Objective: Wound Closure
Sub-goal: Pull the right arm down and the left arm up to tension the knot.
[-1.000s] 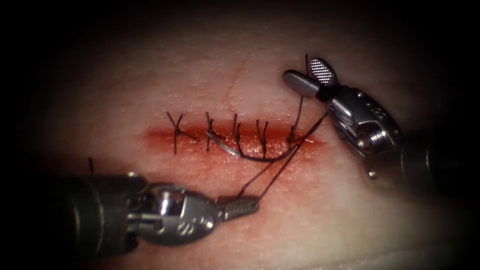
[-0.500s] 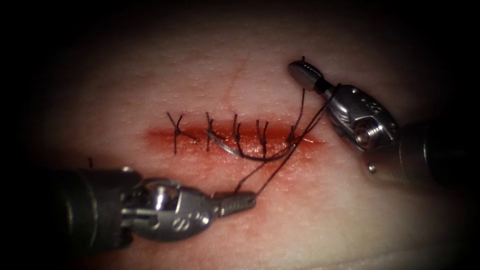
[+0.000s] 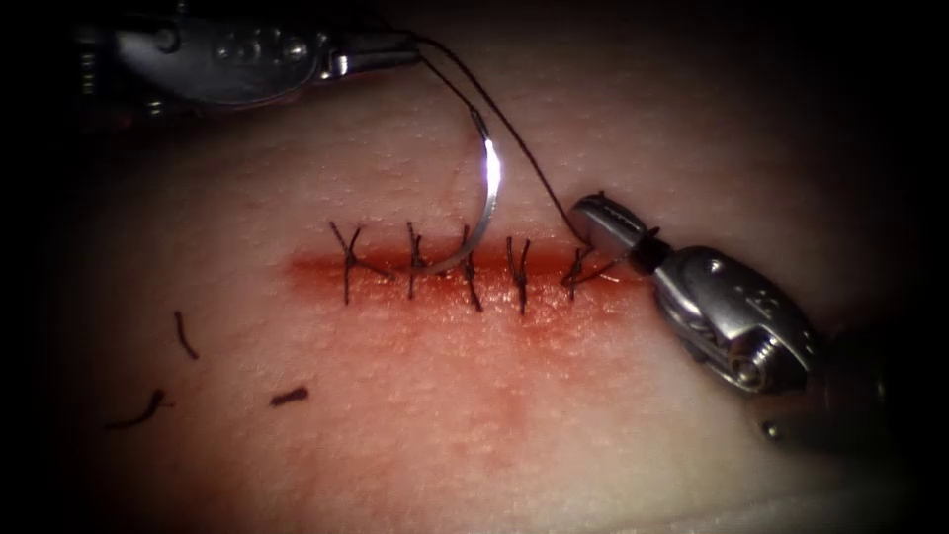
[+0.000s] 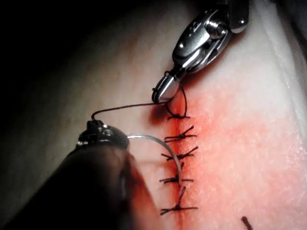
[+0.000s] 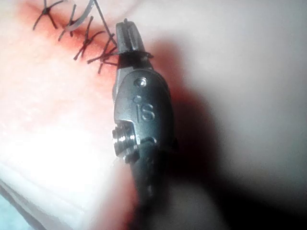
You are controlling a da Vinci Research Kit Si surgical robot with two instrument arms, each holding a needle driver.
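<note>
The left hand (image 3: 400,49), up at the far left of the cut (image 3: 465,269), grips the thread (image 3: 514,148) (two strands run from its closed tip). The curved needle (image 3: 484,203) hangs free on that thread, its point over the stitches (image 3: 435,262), not in the tissue (image 3: 494,415). The right hand (image 3: 598,220) is clamped on thread at the rightmost knot (image 3: 576,272). Cut ends (image 3: 289,397) lie below.

The silver metal wrist housing of the right claw (image 5: 127,36) bears stamped characters reading roughly "IS", just above its pivot screw.
</note>
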